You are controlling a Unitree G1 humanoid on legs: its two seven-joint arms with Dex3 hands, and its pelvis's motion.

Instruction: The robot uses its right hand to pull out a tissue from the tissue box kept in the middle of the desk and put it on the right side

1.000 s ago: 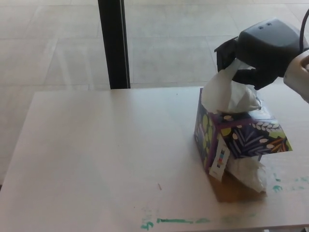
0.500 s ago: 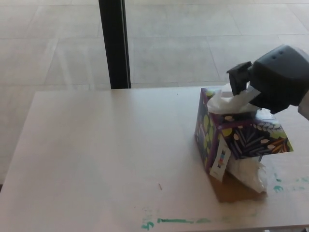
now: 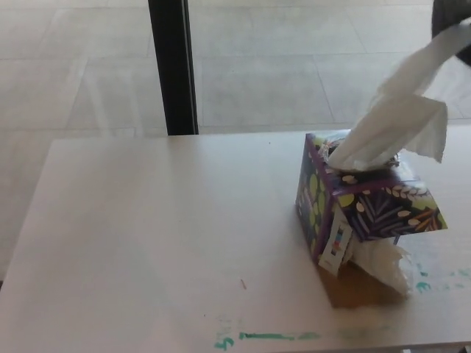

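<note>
The purple leaf-patterned tissue box (image 3: 368,209) stands on the pale desk (image 3: 162,243), right of the middle. A white tissue (image 3: 401,121) stretches from the box's top slot up toward the top right corner. Only a dark sliver of my right hand (image 3: 447,13) shows at that corner, shut on the tissue's upper end. The tissue's lower end is still in the slot. A second crumpled tissue (image 3: 383,266) lies on the desk against the box's near side. My left hand is out of the picture.
A black vertical post (image 3: 173,66) stands behind the desk's far edge, with tiled floor beyond. Green paint marks (image 3: 272,337) run along the desk's front edge. A white flap (image 3: 335,246) hangs off the box's front corner.
My right hand has risen from the box top up and to the right, nearly out of the picture, drawing the tissue out long. The box has stayed put.
</note>
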